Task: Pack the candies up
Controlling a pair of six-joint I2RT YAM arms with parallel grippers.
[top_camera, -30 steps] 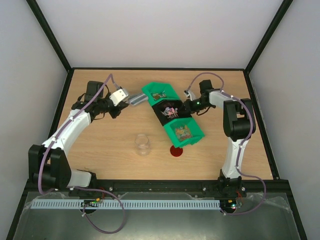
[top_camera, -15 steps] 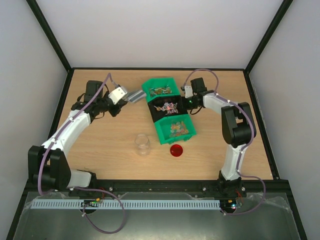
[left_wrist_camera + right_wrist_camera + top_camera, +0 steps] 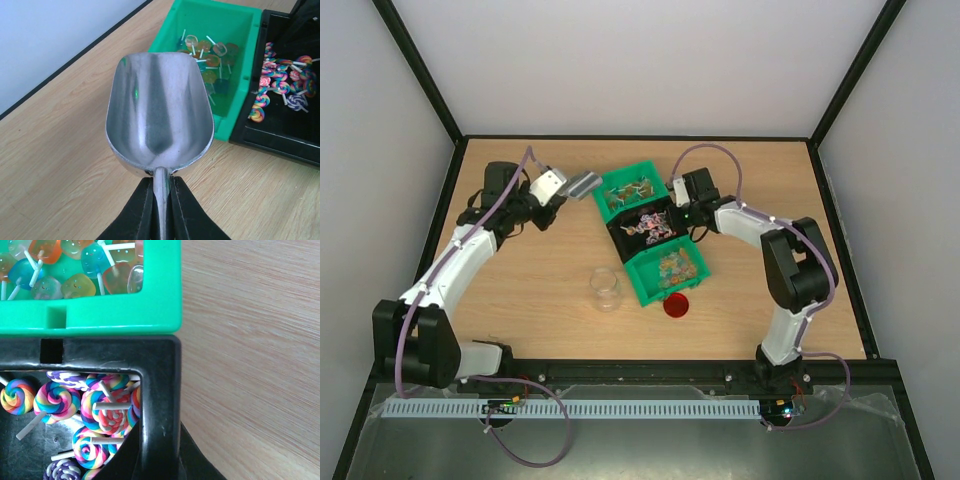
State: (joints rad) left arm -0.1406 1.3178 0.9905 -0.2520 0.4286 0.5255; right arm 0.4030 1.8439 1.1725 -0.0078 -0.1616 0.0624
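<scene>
The candies [image 3: 674, 265], tiny multicoloured pieces, lie in the nearest green bin [image 3: 692, 281] of a row of three joined bins. The middle black bin [image 3: 620, 237] holds swirl lollipops [image 3: 100, 410]. The far green bin [image 3: 617, 182] holds square lollipops [image 3: 207, 50]. My right gripper [image 3: 682, 209] is shut on the black bin's right wall [image 3: 160, 385], one finger inside and one outside. My left gripper [image 3: 161, 200] is shut on the handle of an empty metal scoop [image 3: 160, 110], held left of the far green bin, also seen from above [image 3: 583, 183]. A small clear jar [image 3: 605, 290] stands empty in front.
A red round lid [image 3: 675, 305] lies on the wood just in front of the nearest green bin, to the right of the jar. A black frame borders the wooden table [image 3: 520, 290] at the back and sides.
My right gripper has swung the row of bins to the left, so the nearest green bin now sits close to the jar and the red lid. My left gripper and the scoop moved slightly farther back.
</scene>
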